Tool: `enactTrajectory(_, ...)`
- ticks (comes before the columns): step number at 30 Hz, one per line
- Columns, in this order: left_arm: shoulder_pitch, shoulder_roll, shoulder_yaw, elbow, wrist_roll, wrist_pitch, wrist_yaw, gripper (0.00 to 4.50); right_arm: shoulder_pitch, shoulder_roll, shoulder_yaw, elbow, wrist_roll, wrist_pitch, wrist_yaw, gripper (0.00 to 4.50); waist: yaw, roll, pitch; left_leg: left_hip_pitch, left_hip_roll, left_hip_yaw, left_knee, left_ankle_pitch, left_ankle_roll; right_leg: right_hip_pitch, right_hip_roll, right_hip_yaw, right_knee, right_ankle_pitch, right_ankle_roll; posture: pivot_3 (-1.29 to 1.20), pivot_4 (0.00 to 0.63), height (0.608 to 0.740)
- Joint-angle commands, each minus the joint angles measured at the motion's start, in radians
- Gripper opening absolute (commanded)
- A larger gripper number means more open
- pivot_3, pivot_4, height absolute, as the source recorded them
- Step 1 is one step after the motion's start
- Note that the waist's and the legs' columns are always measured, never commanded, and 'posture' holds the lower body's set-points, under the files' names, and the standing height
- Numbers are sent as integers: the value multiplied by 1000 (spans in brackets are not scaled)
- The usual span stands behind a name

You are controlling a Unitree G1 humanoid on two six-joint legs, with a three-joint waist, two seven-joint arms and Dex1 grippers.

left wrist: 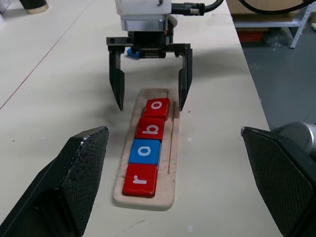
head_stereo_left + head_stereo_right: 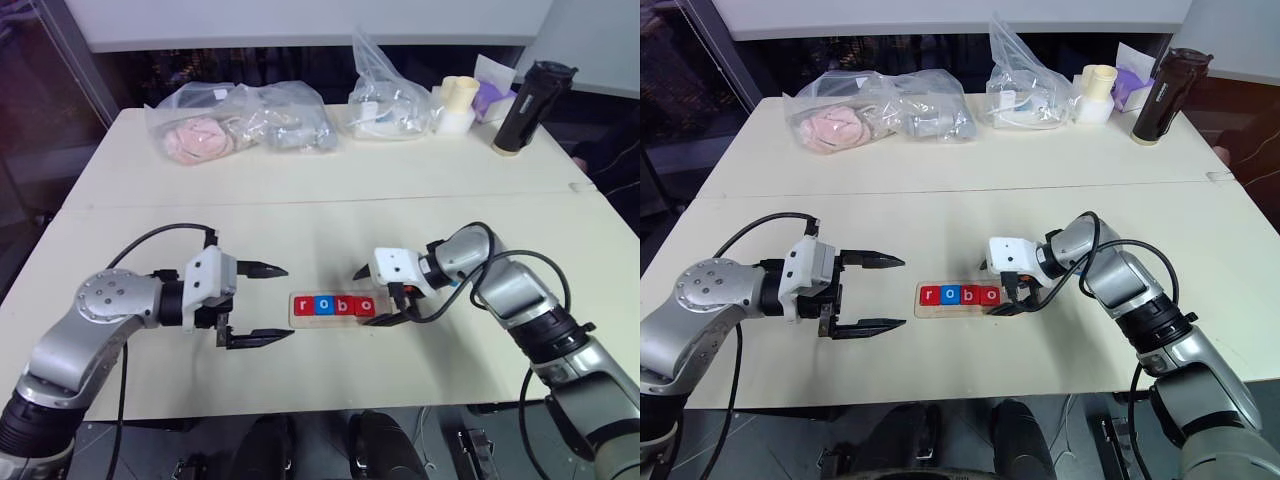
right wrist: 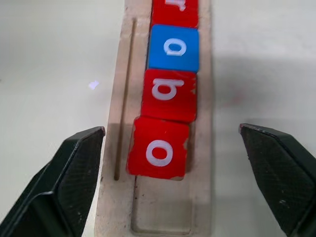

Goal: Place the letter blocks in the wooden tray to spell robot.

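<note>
- Four letter blocks are sitting in the wooden tray right now, reading r, o, b, o in a row. Red, blue, red, red.
- That last red o is a bit crooked, tilted compared to its neighbours, and its one edge sits over the groove line in the right wrist view.
- One slot at the tray's end past that o is bare wood.
- Right gripper is spread wide and gripping nothing, fingers pointing down with one on each side of the tray's end, straddling the last o without touching it.
- Left gripper is also wide open and empty, hanging level over the table just beside the r end of the tray, pointing at it.
- Far side of the table has some clear plastic bags, a cream cup and a black bottle, all well apart from the tray.
</note>
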Motion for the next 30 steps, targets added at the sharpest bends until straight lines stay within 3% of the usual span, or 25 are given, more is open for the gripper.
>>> enactTrajectory(1, -16, -1, 7, -24, -12, -5, -3, 4500, -17, -2, -48, -38, 22, 5, -18, 4479, 0, 0, 0, 0, 0, 0, 0, 0, 0, 0, 0, 0, 0, 0, 0, 0, 150, 740)
enactTrajectory(23, -29, 3, 6, -18, -16, 4, -12, 4500, -4, 9, -41, 56, -13, -58, -66, 4479, 0, 0, 0, -1, 0, 0, 0, 0, 0, -1, 0, 0, 0, -1, -1, 0, 150, 740)
enactTrajectory(30, -28, 3, 7, -21, -17, 7, -9, 4500, -3, -45, -91, -90, 77, 99, 1, 4479, 0, 0, 0, -2, 0, 0, 0, 0, 0, -2, 0, 0, 0, 0, 0, 0, 150, 740)
